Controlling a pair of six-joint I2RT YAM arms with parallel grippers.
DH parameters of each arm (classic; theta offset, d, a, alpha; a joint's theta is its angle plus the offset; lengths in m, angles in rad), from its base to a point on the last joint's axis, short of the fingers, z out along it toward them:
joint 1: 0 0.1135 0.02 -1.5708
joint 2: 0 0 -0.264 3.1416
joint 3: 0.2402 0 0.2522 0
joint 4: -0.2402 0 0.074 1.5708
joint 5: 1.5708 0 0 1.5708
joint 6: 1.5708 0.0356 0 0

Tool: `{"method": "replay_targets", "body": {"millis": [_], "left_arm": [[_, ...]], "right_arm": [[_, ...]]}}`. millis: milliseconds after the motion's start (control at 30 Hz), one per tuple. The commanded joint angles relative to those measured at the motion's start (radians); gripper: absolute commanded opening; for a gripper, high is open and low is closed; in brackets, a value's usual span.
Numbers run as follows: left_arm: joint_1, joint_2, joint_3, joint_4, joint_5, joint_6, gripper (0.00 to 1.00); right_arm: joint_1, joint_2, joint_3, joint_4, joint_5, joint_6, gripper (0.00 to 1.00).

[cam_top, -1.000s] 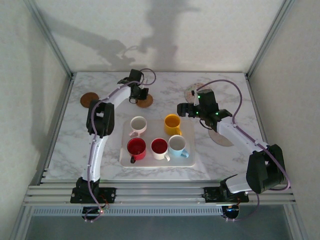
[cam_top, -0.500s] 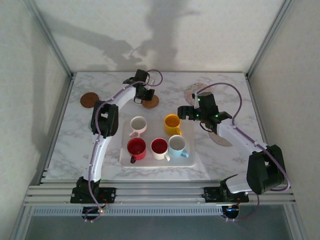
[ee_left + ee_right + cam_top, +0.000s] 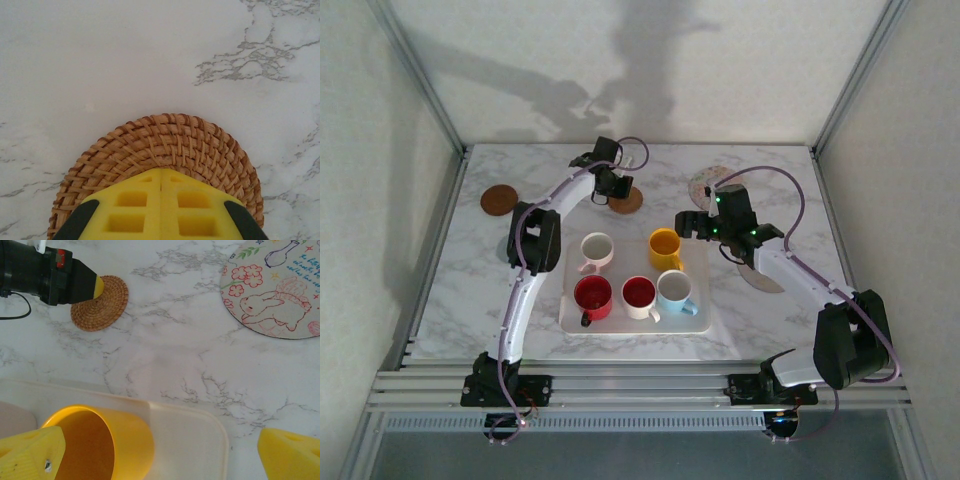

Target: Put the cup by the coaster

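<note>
The coaster (image 3: 165,145) was rough woven wicker, the table (image 3: 125,55) smooth marble-look. The cup (image 3: 127,440) looked smooth, its tray (image 3: 185,435) matt plastic.

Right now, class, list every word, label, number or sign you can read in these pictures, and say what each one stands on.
Blue handwriting on the round picture mat, next to a drawn vase and a rabbit: too small and blurred to read.
Woven coaster: no writing.
Yellow cup and tray: no writing visible.
Nothing else here carries text that can be read.
</note>
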Motion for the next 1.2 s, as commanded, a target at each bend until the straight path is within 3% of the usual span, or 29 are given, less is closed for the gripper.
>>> {"method": "replay_targets", "body": {"millis": [0, 200, 500, 567, 800, 1000, 1167], "left_arm": [[-0.015, 0.055, -0.011, -0.090, 0.027, 0.012, 0.00], [-0.017, 0.030, -0.045, -0.083, 0.006, 0.015, 0.00], [-0.017, 0.016, -0.019, -0.073, -0.018, 0.001, 0.09], [-0.017, 0.010, -0.010, -0.069, -0.024, -0.012, 0.22], [-0.013, -0.033, 0.029, -0.030, -0.018, -0.086, 0.33], [-0.013, -0.103, 0.065, -0.016, -0.018, -0.125, 0.55], [-0.013, -0.184, 0.067, -0.024, -0.047, -0.168, 0.63]], "right_arm": [[0.009, -0.011, -0.011, 0.030, -0.010, 0.015, 0.99], [0.008, -0.001, -0.008, 0.038, -0.023, 0.016, 0.99], [0.009, -0.003, -0.004, 0.038, -0.025, 0.016, 0.99], [0.009, -0.005, -0.002, 0.034, -0.025, 0.013, 0.99], [0.009, -0.004, 0.019, 0.011, -0.018, 0.002, 0.99], [0.009, -0.015, 0.035, -0.006, -0.035, -0.011, 0.99], [0.009, -0.019, 0.057, -0.055, -0.059, -0.051, 0.99]]}}
